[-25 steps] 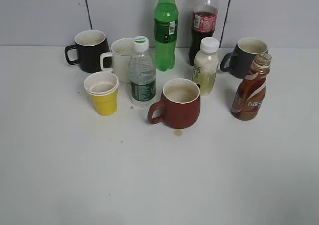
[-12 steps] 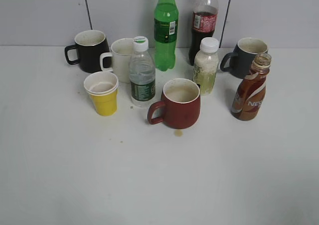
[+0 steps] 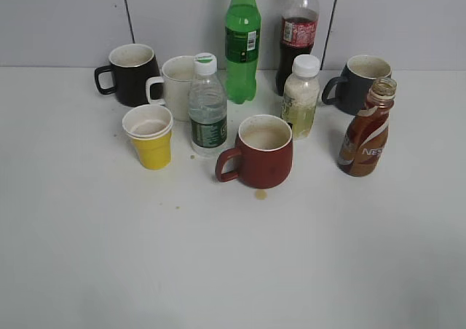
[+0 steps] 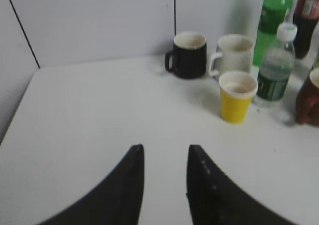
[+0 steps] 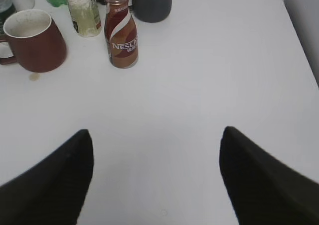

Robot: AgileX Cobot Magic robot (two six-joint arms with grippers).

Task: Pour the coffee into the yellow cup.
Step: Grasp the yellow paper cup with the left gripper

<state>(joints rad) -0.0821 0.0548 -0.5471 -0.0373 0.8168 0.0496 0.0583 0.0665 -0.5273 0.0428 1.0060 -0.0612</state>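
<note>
The brown Nescafe coffee bottle stands uncapped at the right of the table; it also shows in the right wrist view. The yellow cup stands upright at the left, with a little liquid inside; it also shows in the left wrist view. My left gripper is open and empty, well short of the cup. My right gripper is wide open and empty, short of the bottle. Neither gripper shows in the exterior view.
A red mug stands in the middle with a small drip before it. Behind stand a black mug, white mug, water bottle, green bottle, cola bottle, white-capped bottle and grey mug.
</note>
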